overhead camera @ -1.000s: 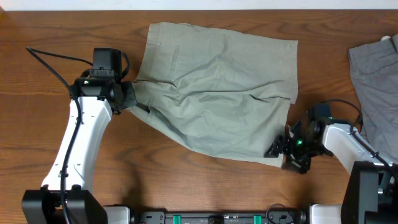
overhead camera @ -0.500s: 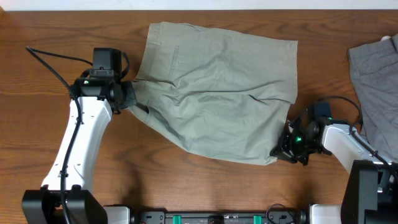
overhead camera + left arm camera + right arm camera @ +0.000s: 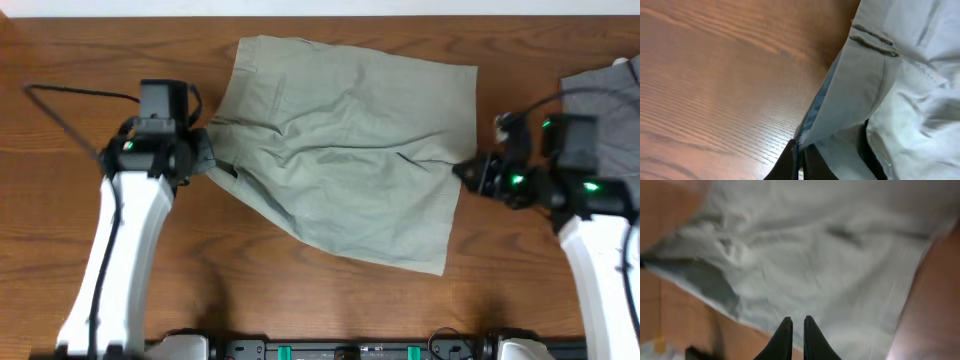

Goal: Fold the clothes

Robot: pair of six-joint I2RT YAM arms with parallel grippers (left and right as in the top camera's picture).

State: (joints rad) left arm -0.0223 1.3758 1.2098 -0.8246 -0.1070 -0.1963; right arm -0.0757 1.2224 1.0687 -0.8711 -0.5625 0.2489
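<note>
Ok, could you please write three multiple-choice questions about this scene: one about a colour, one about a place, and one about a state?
1. What colour are the shorts?
A) dark blue
B) pale khaki-green
C) red

2. Where does the grey garment lie?
A) on top of the shorts
B) at the left edge
C) at the far right, apart from the shorts

3. What is the left gripper doing?
A) shut on the shorts' waistband
B) hanging open above bare wood
C) gripping the grey garment

Answers:
1 B, the overhead view shows pale green cloth.
2 C, a clear gap separates it from the shorts.
3 A, the left wrist view shows the waistband edge pinched.
</note>
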